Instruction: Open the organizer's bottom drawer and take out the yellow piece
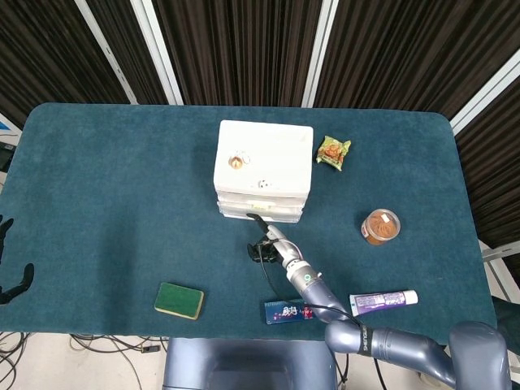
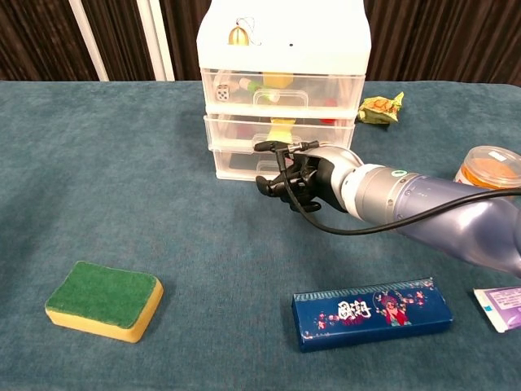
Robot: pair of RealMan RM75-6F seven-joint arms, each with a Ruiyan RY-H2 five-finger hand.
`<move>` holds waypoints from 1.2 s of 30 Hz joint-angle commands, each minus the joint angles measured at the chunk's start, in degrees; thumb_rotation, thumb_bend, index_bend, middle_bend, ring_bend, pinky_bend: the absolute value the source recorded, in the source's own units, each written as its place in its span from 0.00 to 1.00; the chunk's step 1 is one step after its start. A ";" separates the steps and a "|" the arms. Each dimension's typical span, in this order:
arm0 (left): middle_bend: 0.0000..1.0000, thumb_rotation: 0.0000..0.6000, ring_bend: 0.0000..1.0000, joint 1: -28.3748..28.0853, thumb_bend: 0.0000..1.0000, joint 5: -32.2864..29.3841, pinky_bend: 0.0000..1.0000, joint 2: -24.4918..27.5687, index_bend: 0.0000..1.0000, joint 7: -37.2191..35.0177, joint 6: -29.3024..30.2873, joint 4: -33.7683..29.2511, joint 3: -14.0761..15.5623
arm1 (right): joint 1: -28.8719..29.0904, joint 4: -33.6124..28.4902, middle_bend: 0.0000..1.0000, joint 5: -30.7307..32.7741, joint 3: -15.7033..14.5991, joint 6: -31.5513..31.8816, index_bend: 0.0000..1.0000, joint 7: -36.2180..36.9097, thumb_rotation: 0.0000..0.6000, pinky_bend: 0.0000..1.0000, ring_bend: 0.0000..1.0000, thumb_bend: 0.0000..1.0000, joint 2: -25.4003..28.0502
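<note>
Teal cloth covers the worktop point(image 1: 114, 162) seen from the head view, where the white organizer point(image 1: 264, 166) stands near the middle and the right hand point(image 1: 266, 244) is placed just before its middle front; the left hand point(image 1: 10, 268) shows only as dark, spread, empty fingers at the left edge. From the chest view, the right hand point(image 2: 305, 175) is curled at the middle drawer; whether the handle is gripped cannot be told. A yellow piece point(image 2: 281, 130) is seen through the clear fronts. A green sponge point(image 2: 102, 299) lies near the front.
</note>
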 commanded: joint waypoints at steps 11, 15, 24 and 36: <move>0.00 1.00 0.00 -0.01 0.40 -0.20 0.00 -0.05 0.00 0.23 0.00 0.03 -0.07 | -1.04 -1.01 1.00 -1.26 -0.87 0.57 0.11 1.12 1.00 1.00 1.00 0.62 0.06; 0.00 1.00 0.00 0.03 0.40 -0.30 0.00 -0.08 0.00 0.31 0.10 0.04 -0.14 | -1.34 -1.33 1.00 -1.77 -1.31 0.40 0.11 1.49 1.00 1.00 1.00 0.62 0.14; 0.00 1.00 0.00 0.00 0.40 -0.39 0.00 -0.11 0.00 0.35 0.01 0.17 -0.16 | -2.50 -2.28 1.00 -3.23 -2.34 0.46 0.11 2.60 1.00 1.00 1.00 0.62 0.71; 0.00 1.00 0.00 0.00 0.40 -0.51 0.00 -0.18 0.00 0.64 -0.04 0.25 -0.13 | -3.68 -6.25 1.00 -2.27 -3.71 2.47 0.11 -0.26 1.00 1.00 1.00 0.62 2.92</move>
